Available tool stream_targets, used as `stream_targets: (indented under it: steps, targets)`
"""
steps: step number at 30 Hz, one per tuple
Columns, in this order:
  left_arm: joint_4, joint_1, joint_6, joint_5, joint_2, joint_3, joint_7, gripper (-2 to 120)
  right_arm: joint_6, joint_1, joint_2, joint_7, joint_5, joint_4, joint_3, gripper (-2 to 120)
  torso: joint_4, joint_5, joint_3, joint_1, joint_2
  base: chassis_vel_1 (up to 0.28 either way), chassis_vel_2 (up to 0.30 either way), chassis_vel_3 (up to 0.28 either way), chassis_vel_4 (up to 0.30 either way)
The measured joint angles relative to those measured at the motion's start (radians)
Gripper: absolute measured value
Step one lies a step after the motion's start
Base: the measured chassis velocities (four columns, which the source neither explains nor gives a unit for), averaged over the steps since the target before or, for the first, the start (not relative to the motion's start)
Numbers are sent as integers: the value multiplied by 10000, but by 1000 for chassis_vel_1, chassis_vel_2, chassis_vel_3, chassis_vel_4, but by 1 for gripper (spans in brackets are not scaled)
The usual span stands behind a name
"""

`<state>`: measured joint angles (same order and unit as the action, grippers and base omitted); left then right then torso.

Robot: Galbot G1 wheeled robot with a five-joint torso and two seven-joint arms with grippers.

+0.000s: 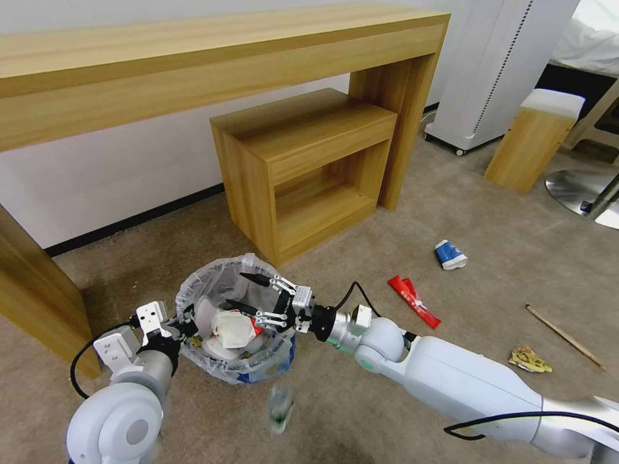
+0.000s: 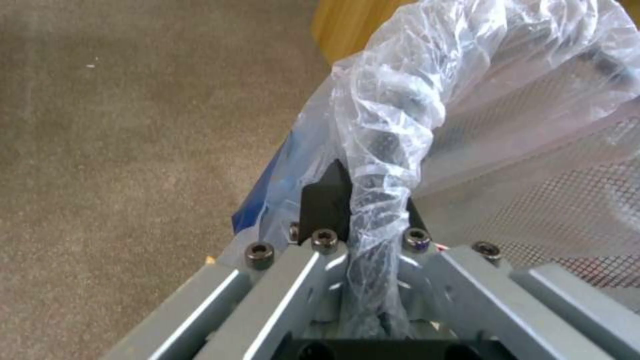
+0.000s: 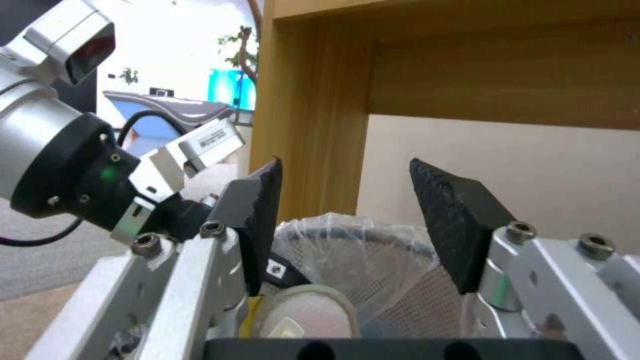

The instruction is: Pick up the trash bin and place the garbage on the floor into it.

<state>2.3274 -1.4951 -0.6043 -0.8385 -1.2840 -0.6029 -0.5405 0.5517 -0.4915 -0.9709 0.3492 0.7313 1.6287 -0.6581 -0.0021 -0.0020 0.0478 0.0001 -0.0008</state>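
The left end effector (image 1: 187, 327) is clenched on the rim of the bin (image 1: 216, 283), holding it just above the floor (image 1: 451, 309). The right end effector (image 1: 253, 296) hovers released over the bin mouth. The bin is light mesh under slippery bag film; judged best held at the stiff rim.

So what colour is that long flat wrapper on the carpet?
Red with white print; the wrapper shows best in the head view.

Trash bin (image 1: 232, 322) — translucent white crinkled bag over grey mesh, blue patch low down. Floor (image 1: 451, 219) — beige-brown carpet. Wrapper (image 1: 414, 301) red; crushed cup (image 1: 450, 254) blue-white; claw pads (image 3: 460, 220) black.
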Motion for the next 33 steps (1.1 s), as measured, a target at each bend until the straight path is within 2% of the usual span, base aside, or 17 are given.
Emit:
stream_targets:
  steps: [22,33]
  targets:
    - [-239,-17,-6,-28,118,-140,-14,1,-41,-155,297,-91,52,181,399,45,0,0,0,0,0,0,0,0,0]
    - [-312,19,-3,-181,226,-171,-73,1,-219,-510,929,-247,390,558,1369,48,-1,-2,0,0,0,0,0,0,0]
